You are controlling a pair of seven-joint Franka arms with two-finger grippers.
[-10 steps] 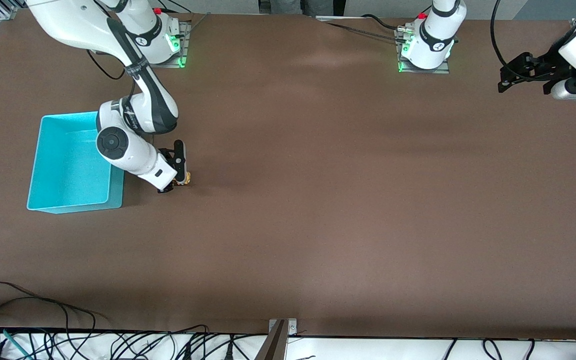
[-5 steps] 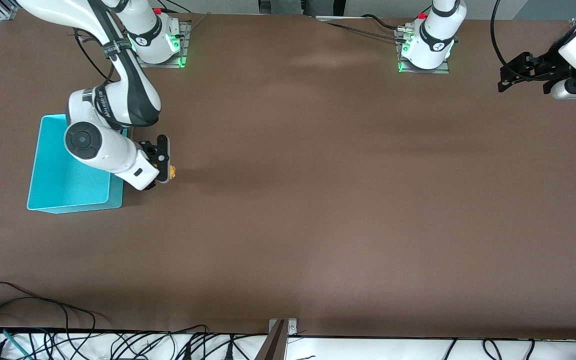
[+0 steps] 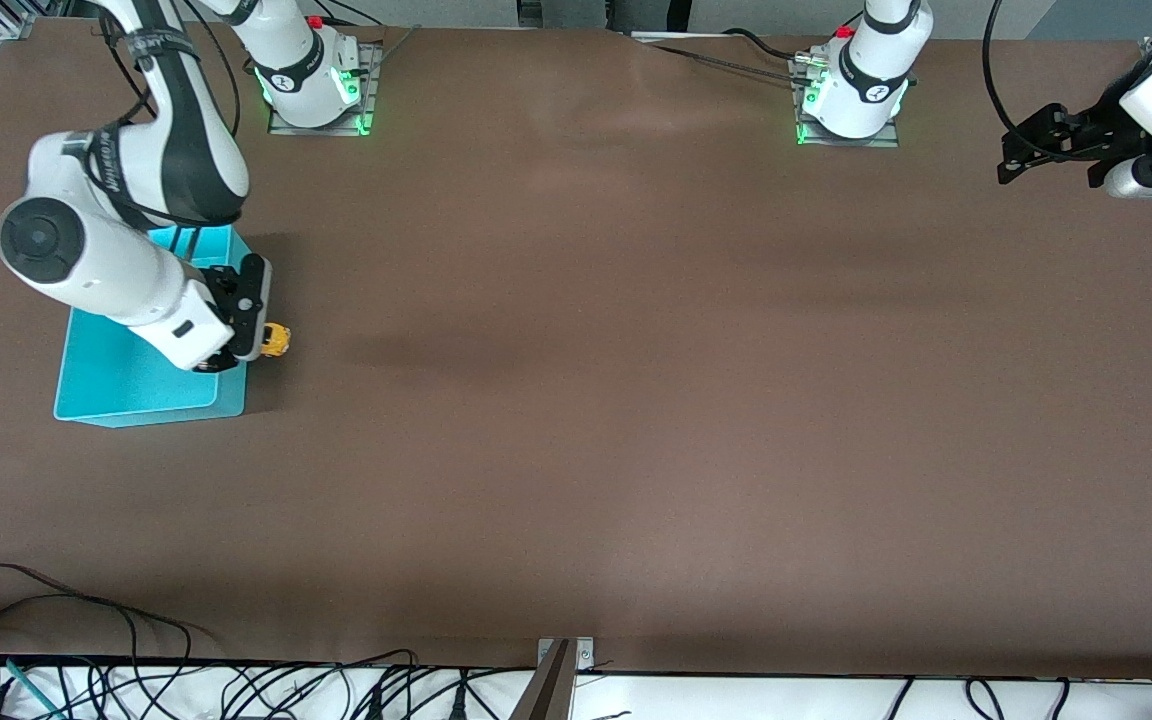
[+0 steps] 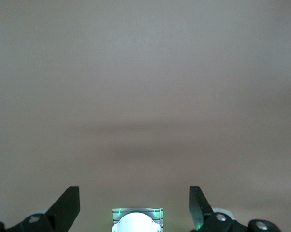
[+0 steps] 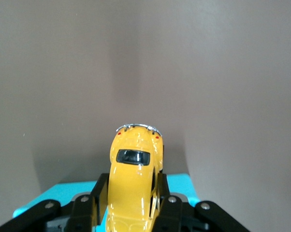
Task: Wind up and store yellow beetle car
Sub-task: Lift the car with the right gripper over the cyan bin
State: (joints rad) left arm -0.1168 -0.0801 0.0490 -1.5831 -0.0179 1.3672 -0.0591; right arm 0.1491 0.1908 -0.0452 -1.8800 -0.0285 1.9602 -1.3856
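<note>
right claw [image 3: 258, 340] clamped on yellow beetle car [image 3: 276, 341] above turquoise bin [image 3: 136, 385] edge; left claw [image 3: 1046, 158] wide, waiting.

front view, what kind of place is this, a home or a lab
Most likely a robotics lab: two arms bolted to a bare brown table, loose cables along its edge, and only a turquoise bin and the yellow beetle car, held in the right gripper.

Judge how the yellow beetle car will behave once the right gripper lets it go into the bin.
The yellow beetle car, clamped in the right gripper at the turquoise bin edge, looks rigid and glossy, so probably slippery. On wheels, it will likely roll after release. Being tiny, it seems light.
</note>
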